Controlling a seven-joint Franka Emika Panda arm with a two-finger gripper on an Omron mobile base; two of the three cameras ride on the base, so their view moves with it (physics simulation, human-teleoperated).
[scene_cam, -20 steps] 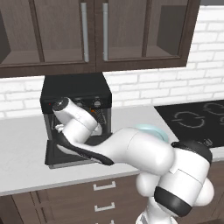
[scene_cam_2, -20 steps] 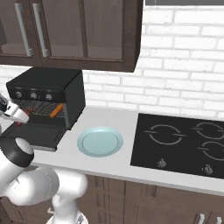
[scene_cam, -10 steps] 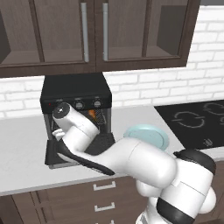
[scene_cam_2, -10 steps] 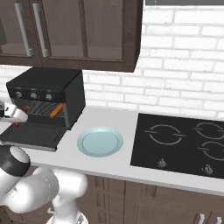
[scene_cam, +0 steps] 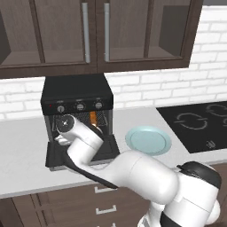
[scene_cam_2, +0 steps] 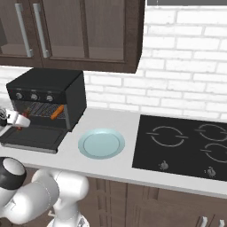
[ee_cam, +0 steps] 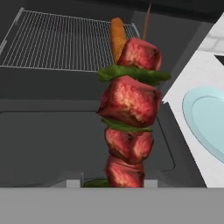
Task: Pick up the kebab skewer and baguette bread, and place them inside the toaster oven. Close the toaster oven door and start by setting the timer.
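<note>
— While the claw (ee_cam: 113,181) hangs over the lowered toaster oven door (ee_cam: 65,140), what lies around it, biggest first?

— Biggest is the grey counter (scene_cam: 22,146), spreading under and to both sides of the claw. On it stands the black toaster oven (scene_cam: 76,97), straight ahead of the claw, its three knobs in a row above the open mouth. Its door lies flat directly beneath the claw.

— And off to the side?

— A black cooktop (scene_cam_2: 186,144) sits well apart, far to the claw's right. Nearer on that same side, just past the door's edge, rests a pale blue plate (ee_cam: 205,120).

— What about inside the oven?

— A wire rack (ee_cam: 61,41) sits ahead of the claw, and the baguette bread (ee_cam: 117,37) lies on the rack's right part, beyond the skewer's tip.

— And the claw itself?

— Narrowed tight around the kebab skewer (ee_cam: 130,113), gripping its lower end. The skewer stands up from the fingers, red meat chunks with green slices between, its stick pointing toward the rack. It hangs above the door, outside the oven's mouth.
</note>
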